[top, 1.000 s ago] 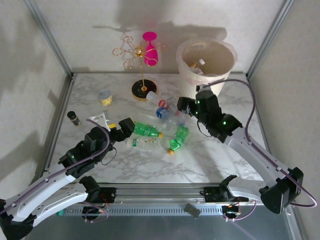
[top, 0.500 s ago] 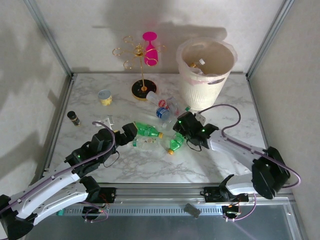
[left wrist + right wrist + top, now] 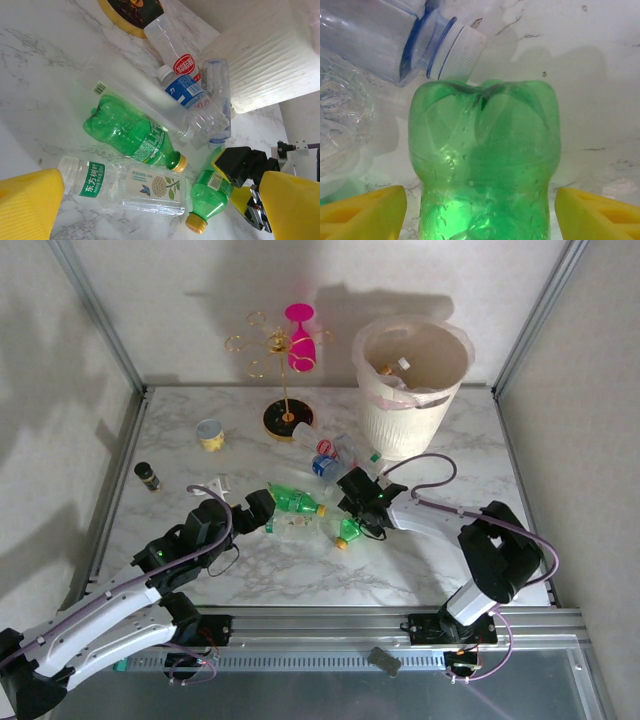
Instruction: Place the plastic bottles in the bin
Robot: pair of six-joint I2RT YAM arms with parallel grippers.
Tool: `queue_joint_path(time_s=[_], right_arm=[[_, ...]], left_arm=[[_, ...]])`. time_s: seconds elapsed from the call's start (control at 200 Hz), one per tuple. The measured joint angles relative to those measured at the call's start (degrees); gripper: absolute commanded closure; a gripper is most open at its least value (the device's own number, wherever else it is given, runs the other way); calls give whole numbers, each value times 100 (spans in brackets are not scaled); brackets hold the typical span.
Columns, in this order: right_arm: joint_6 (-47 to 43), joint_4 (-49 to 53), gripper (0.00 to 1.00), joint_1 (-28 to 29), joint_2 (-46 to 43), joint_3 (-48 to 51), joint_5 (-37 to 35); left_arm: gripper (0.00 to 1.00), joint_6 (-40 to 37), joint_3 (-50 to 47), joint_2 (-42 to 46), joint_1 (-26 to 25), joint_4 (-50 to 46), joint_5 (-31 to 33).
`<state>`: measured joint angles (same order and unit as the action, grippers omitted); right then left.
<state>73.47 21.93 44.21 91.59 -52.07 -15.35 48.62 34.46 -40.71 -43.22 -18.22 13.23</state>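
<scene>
Left hand (image 3: 258,510) is held wide open and empty, well above the worktop (image 3: 300,580) by a clear bottle (image 3: 125,187). Right hand (image 3: 355,508) is spread either side of a lying green bottle (image 3: 480,165), no grip evident. More plastic bottles (image 3: 325,465) are strewn just beyond. The bin (image 3: 400,430) is set far right, with some bottles seen inside.

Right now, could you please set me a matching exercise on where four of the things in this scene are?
Things:
1. the bin
2. pink glass
3. yellow tub
4. dark vial

Places:
A. hung on the gold wire stand
B. near the left edge of the table, closer to the arms than the tub
C. far right corner of the table
D. standing left of the stand's round base

Pairs: 1-C, 2-A, 3-D, 4-B
</scene>
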Motion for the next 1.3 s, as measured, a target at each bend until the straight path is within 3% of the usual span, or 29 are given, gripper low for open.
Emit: queue_joint_path(time_s=[0.305, 0.711, 0.996, 1.297], right_arm=[[140, -33, 41, 0, 74, 0, -4], [223, 31, 49, 0, -144, 0, -13], [221, 356, 50, 11, -404, -17, -157], [-240, 892, 51, 35, -1412, -190, -424]], left_arm=[[0, -98, 79, 50, 0, -151, 7], [0, -470, 1104, 328, 0, -1106, 282], [0, -511, 1414, 706, 0, -1578, 195], [0, -774, 1755, 688, 0, -1631, -68]])
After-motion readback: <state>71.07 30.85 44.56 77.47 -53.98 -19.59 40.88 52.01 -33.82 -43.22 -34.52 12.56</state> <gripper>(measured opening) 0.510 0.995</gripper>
